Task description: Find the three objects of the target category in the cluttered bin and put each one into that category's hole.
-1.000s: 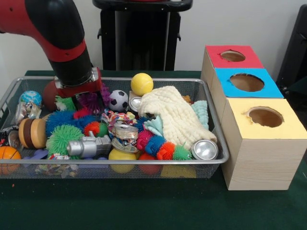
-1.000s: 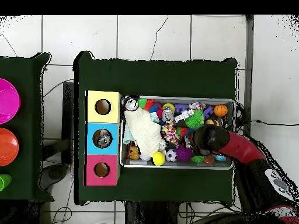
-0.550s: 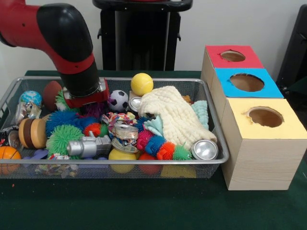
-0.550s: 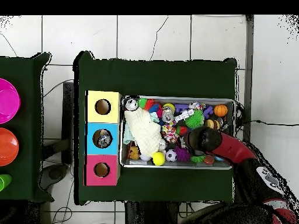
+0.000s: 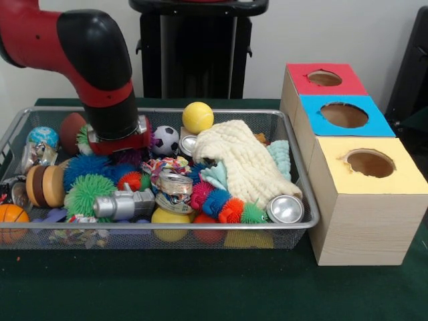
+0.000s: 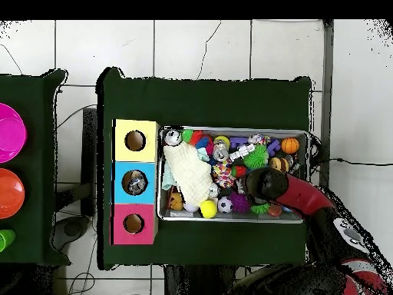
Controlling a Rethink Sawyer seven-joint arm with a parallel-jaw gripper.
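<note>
Here the red and black arm (image 5: 87, 60) reached down into the wire mesh bin (image 5: 294, 167), its wrist low over the far left part of the clutter, just beside the black-and-white soccer ball (image 5: 165, 140). The gripper (image 5: 124, 150) was buried among the toys, so whether its fingers were spread or closed, or had hold of anything, could not be told from either view. A yellow ball (image 5: 198, 117) sat near the far rim, with a cream knitted cloth (image 5: 244, 157) draped over the right half of the bin and a silver can (image 5: 285, 208) lying at the cloth's near corner. On the left lay a green spiky ball (image 5: 87, 192), a blue spiky ball (image 5: 83, 167), a small basketball (image 5: 12, 219) against the near left corner, and a globe-patterned ball (image 5: 43, 137) by the far left rim. Beside the bin on the green surface (image 5: 200, 287) stood three joined boxes, each with a round hole: the red box (image 5: 324, 79) farthest back, the blue box (image 5: 344, 115) in the middle, the yellow box (image 5: 370, 164) nearest. In the overhead view something lay inside the blue box's hole.
</note>
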